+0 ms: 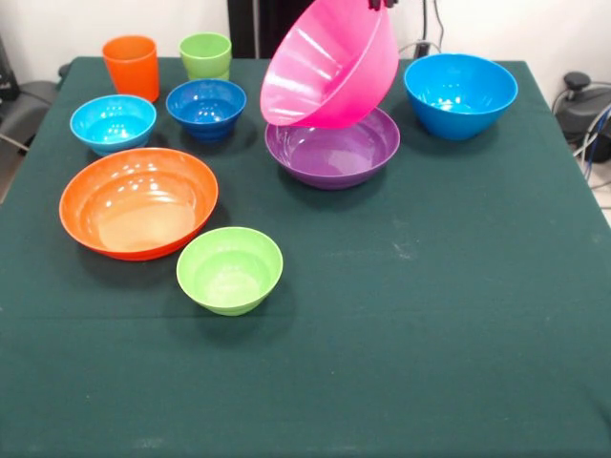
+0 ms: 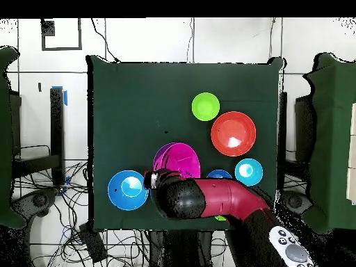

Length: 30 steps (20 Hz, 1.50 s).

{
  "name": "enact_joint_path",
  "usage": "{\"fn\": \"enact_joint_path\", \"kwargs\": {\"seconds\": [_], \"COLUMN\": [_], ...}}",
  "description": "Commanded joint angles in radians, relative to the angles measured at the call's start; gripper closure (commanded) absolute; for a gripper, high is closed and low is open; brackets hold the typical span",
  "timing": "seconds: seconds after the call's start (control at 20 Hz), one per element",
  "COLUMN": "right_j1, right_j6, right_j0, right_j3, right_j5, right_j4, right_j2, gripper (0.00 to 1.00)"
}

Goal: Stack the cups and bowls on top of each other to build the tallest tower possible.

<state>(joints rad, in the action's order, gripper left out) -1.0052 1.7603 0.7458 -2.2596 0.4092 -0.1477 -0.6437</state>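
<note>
My gripper (image 1: 382, 4) shows only at the top edge of the front view. It is shut on the rim of the large pink bowl (image 1: 329, 65) and holds it tilted in the air, just above the purple bowl (image 1: 332, 148). The big blue bowl (image 1: 460, 93) stands to the right. At the left are the orange cup (image 1: 131, 65), the lime-green cup (image 1: 205, 54), the small dark-blue bowl (image 1: 206, 107), the small light-blue bowl (image 1: 113, 122), the wide orange bowl (image 1: 138, 200) and the small lime-green bowl (image 1: 229, 269). In the overhead view the pink bowl (image 2: 182, 160) covers most of the purple one. No small orange bowl shows.
The table has a dark green cloth (image 1: 430, 315). In the overhead view my arm (image 2: 208, 198) reaches in from the bottom and hides the cups. The white panel with buttons at the bottom right is part of my arm. Cables lie on the floor around the table.
</note>
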Motion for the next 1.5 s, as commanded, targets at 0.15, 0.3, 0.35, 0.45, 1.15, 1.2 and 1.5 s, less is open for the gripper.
{"fn": "enact_joint_path", "kwargs": {"seconds": [0.15,0.3,0.35,0.45,1.15,1.2,1.5], "right_j1": [0.001,0.001,0.004,0.007,0.075,0.076,0.081], "right_j6": [-0.014,-0.039,-0.046,-0.054,-0.029,-0.026,-0.011], "right_j0": [-0.016,-0.002,0.004,0.011,0.038,0.037,0.018], "right_j3": [-0.046,-0.036,-0.035,-0.030,-0.039,-0.036,-0.013], "right_j5": [0.065,0.075,0.077,0.080,-0.060,-0.061,-0.070], "right_j4": [-0.071,-0.091,-0.094,-0.102,-0.208,-0.216,-0.263], "right_j2": [-0.012,-0.009,-0.011,-0.014,-0.022,-0.021,-0.009], "gripper": [1.00,1.00,1.00,1.00,1.00,1.00,1.00]}}
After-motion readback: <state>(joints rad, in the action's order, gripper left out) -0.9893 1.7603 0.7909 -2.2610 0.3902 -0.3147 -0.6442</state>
